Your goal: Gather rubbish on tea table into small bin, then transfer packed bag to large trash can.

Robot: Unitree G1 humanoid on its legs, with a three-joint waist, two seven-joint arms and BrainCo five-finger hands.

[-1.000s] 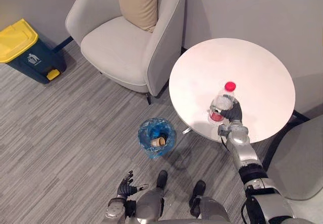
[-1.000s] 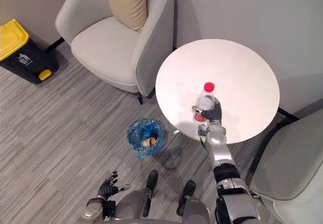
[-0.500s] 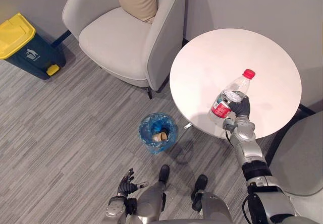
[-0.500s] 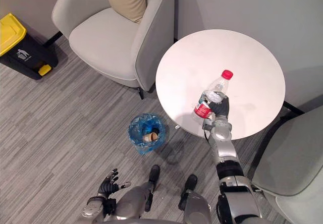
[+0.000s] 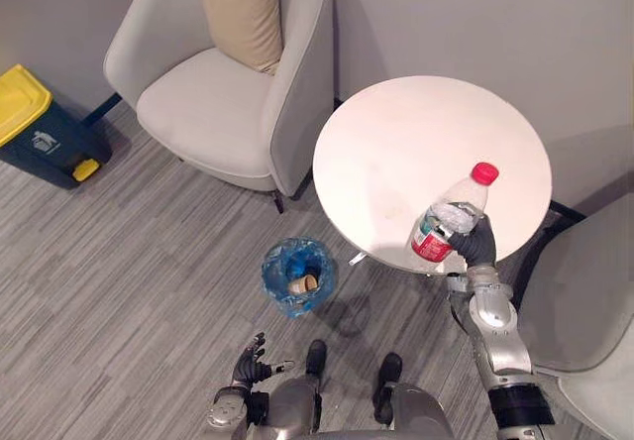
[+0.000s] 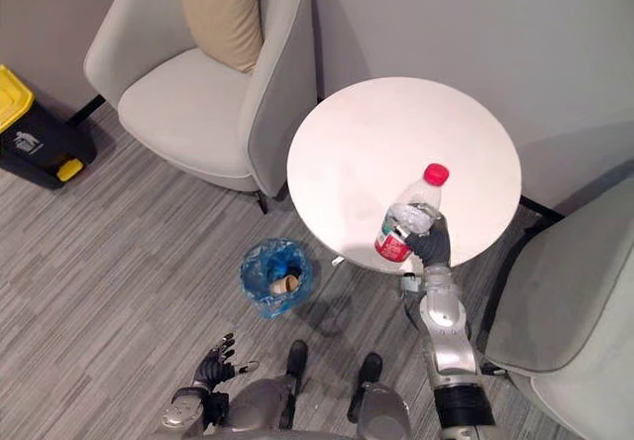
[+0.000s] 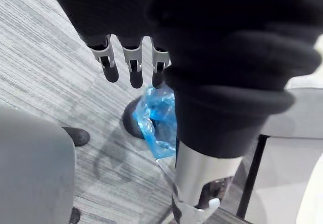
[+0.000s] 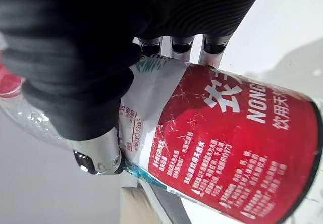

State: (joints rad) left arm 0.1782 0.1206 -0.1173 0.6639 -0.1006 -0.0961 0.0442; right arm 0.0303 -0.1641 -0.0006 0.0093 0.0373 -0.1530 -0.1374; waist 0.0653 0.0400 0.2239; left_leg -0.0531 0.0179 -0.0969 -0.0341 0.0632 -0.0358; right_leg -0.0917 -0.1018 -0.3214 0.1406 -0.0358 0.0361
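Right robot hand (image 5: 475, 247) curls around a tilted plastic bottle (image 5: 446, 217) (red cap (image 5: 484, 172) toward one o'clock), held above the tabletop (image 5: 416, 133) for binning.

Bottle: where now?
Eye views: the bottle is in the right hand, tilted, at the white table's near edge, right of the small bin on the floor.

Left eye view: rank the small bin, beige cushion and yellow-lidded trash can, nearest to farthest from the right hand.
From the right hand:
1. small bin, on the floor by the table.
2. beige cushion, on the armchair.
3. yellow-lidded trash can, far left.
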